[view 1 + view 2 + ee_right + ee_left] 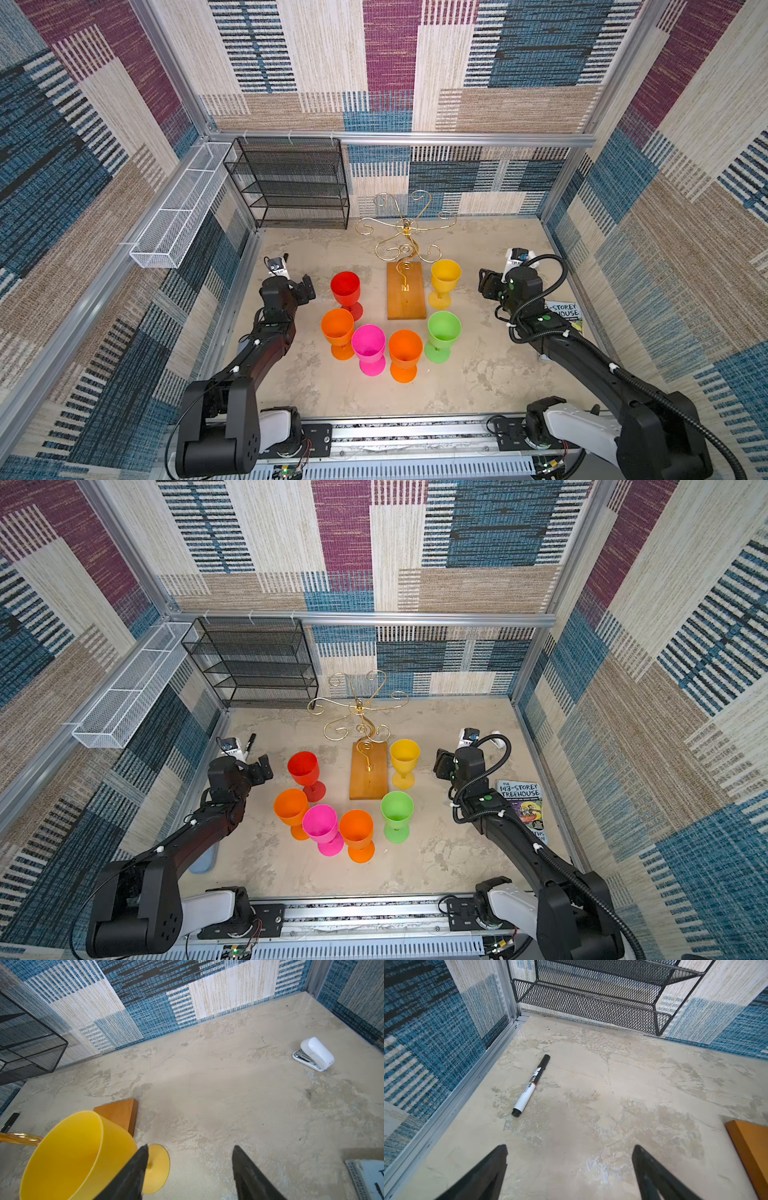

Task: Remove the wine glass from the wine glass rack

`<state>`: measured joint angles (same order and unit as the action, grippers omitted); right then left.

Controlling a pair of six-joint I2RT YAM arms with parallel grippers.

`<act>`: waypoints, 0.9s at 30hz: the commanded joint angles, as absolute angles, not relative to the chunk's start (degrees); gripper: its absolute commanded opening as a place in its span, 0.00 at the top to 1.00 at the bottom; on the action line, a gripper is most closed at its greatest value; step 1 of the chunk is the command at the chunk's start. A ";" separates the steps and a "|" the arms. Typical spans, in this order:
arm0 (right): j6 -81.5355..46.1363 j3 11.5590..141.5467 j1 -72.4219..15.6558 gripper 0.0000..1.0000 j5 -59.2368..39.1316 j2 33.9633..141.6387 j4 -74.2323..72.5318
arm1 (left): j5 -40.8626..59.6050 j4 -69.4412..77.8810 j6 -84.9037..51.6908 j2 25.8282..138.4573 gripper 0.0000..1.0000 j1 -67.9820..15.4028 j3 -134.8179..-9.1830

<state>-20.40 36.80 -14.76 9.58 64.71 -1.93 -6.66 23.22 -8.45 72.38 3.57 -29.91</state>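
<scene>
Left jaws gape wide over bare tabletop (591,1095), empty; right jaws, half open, hold nothing beside the yellow wine glass (68,1153); the wine glass rack (406,303) is bare, all six glasses standing upright beside and before its base, so unloading seems done.
</scene>
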 commanded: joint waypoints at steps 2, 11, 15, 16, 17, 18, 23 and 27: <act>-18.73 38.05 -14.75 0.35 10.34 67.12 -7.31 | -1.91 29.44 -7.41 72.38 0.05 5.14 -27.26; -18.25 38.24 -14.56 0.35 13.11 75.32 -15.18 | 0.36 40.47 -4.61 79.50 0.04 5.40 -23.28; -16.30 35.30 -14.46 0.35 16.07 78.46 -24.85 | 1.94 47.46 -3.78 83.69 0.01 5.79 -22.04; -15.67 34.54 -14.46 0.35 16.78 79.39 -27.51 | 2.63 46.23 -3.39 83.99 0.01 5.68 -22.73; -15.10 34.01 -14.48 0.34 17.36 80.08 -29.56 | 3.31 45.45 -3.13 84.46 0.01 5.69 -23.26; -14.38 33.48 -14.42 0.35 18.21 80.88 -32.08 | 3.81 45.09 -2.90 85.88 0.01 5.58 -23.61; -11.12 32.34 -14.43 0.35 21.91 83.66 -39.83 | 3.44 47.83 -1.87 88.39 0.01 4.63 -23.90; -7.89 30.74 -13.36 0.35 23.88 83.17 -44.09 | 3.52 47.60 -1.94 88.09 0.01 4.57 -23.82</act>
